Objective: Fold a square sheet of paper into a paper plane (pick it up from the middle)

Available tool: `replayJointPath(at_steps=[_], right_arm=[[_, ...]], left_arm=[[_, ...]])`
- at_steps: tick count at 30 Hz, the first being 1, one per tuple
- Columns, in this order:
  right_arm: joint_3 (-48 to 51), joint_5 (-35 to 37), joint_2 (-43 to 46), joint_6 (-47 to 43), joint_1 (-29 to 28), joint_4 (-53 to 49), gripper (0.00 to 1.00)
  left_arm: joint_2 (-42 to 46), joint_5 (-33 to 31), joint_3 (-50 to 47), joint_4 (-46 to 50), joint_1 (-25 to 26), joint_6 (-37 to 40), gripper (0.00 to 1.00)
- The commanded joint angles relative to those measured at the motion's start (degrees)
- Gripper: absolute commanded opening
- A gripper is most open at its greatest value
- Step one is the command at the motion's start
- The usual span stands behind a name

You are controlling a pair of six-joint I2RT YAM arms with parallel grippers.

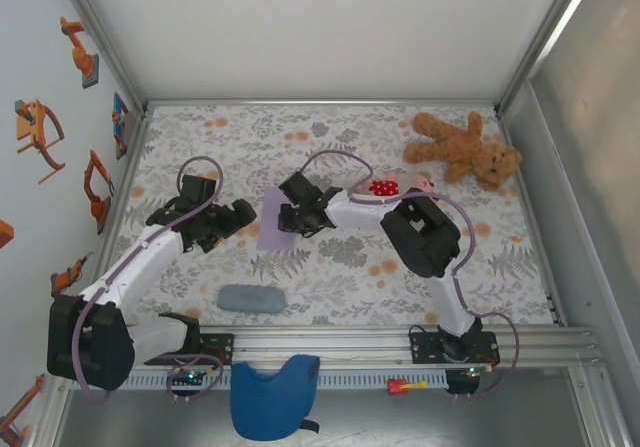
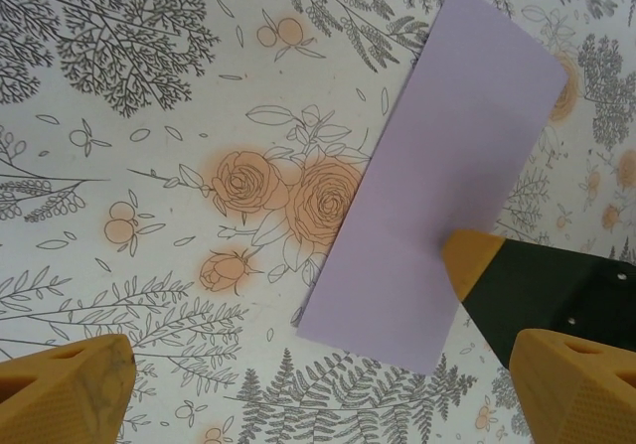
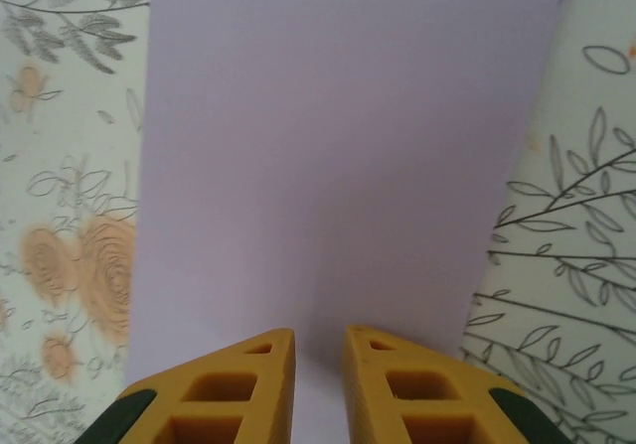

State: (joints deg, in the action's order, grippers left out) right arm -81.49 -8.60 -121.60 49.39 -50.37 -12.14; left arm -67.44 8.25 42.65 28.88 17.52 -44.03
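Observation:
The square sheet of paper (image 1: 273,222) lies flat on the floral table as a pale lavender oblong, folded in half (image 2: 437,206) (image 3: 338,146). My left gripper (image 1: 243,217) (image 2: 323,350) stands wide open just left of the sheet's near end, holding nothing. From the right, my right gripper (image 1: 291,217) (image 3: 320,333) reaches over the sheet. Its yellow fingers (image 3: 253,365) are drawn close with a narrow gap, their tips down on the paper's middle. One right fingertip (image 2: 469,257) rests on the sheet in the left wrist view.
A brown teddy bear (image 1: 465,149) lies at the back right. A red spotted item (image 1: 382,187) sits behind the right arm. A grey-blue pad (image 1: 251,299) lies near the front. A blue cloth piece (image 1: 272,395) hangs over the front rail (image 1: 350,345).

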Motion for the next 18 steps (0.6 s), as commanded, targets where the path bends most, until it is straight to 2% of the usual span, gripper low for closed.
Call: replayJointPath(at_steps=[1, 4, 9, 12, 18], right_arm=[[1.78, 0.77, -0.17, -1.1, 0.13, -2.97, 0.2], [5.7, 1.65, 2.05, -2.53, 0.44, -3.04, 0.19], [12.95, 1.68, 7.0, -4.7, 1.06, -2.58, 0.18], [17.38, 1.0, 10.16, -4.94, 1.46, -1.21, 0.17], [22.99, -0.32, 13.99, -3.47, 2.28, 1.37, 0.16]], left_arm=[[-0.74, 3.97, -0.4, -1.73, -0.29, 1.32, 0.98], [-1.46, 6.89, -1.2, -3.47, -0.13, 0.93, 1.0], [-2.92, 12.83, -4.51, -7.56, 1.13, -1.91, 0.92], [-4.06, 14.26, -5.99, -9.07, 3.67, -3.62, 0.82], [-7.68, 14.23, -6.74, -11.3, 9.12, -5.92, 0.55]])
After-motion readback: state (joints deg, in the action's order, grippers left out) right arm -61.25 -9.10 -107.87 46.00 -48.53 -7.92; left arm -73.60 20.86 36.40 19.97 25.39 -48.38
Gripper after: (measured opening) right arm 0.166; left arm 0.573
